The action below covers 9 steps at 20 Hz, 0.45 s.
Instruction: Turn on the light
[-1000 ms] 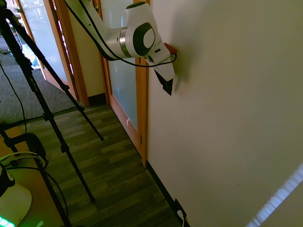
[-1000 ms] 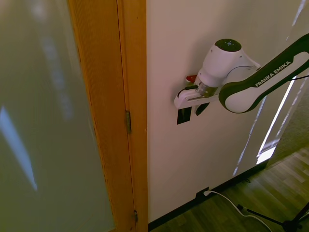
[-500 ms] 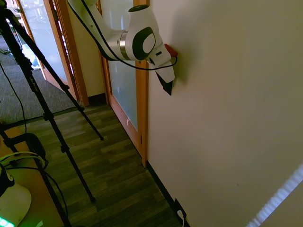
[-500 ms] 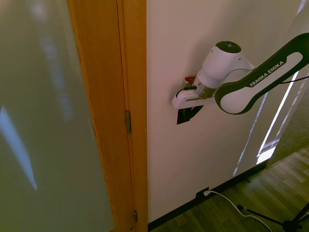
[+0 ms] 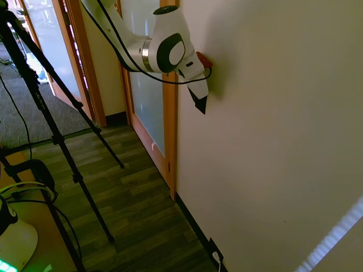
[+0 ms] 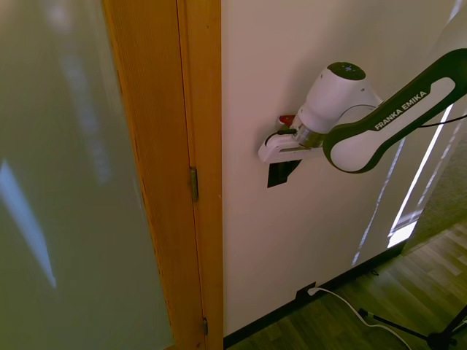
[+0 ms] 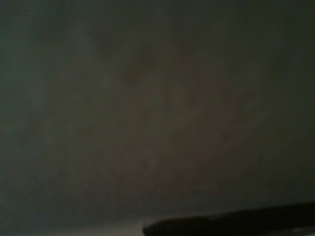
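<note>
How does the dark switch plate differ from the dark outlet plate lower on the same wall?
The switch plate sits high, at door-hinge height, partly covered by the end effector; the outlet plate sits at the baseboard, uncovered. The outlet plate has a white plug and cord in it; the switch plate shows none. Both are small, dark and on the same wall.

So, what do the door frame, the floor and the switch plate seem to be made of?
The door frame looks like varnished wood: orange-brown, with visible grain and a soft sheen. The floor seems dark wood or laminate planks, since plank seams show; which of the two I cannot tell. The switch plate is dark and matte, probably plastic, but it is too small and partly covered by the gripper to be sure.
</note>
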Tool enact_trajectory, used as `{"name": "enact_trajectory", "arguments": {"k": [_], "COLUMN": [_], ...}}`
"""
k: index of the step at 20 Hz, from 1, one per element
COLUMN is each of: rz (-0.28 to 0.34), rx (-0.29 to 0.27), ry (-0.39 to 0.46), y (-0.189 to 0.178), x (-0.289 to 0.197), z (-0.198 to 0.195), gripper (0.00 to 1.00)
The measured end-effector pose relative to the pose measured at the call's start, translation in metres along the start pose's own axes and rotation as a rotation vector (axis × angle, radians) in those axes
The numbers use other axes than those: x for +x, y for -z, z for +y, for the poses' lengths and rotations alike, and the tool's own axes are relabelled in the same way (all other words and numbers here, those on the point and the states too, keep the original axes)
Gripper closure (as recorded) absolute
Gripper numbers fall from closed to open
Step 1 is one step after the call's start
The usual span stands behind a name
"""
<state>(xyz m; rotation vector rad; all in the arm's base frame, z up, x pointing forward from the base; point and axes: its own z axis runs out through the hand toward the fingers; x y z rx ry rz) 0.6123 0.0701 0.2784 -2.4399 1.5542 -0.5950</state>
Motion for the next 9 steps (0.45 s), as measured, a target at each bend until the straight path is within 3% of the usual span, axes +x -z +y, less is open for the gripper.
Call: {"name": "enact_trajectory", "arguments": {"k": [5, 6, 9], "rz": [0.028, 0.034, 0.037], "rx": [0.093, 0.104, 0.141], "ry": [-0.009, -0.009, -0.022], "y": [0.035, 0.043, 0.062], "x": [0.004, 0.007, 0.012], "z": [0.004, 0.005, 0.011], "gripper": [1.00, 0.00, 0.00]}}
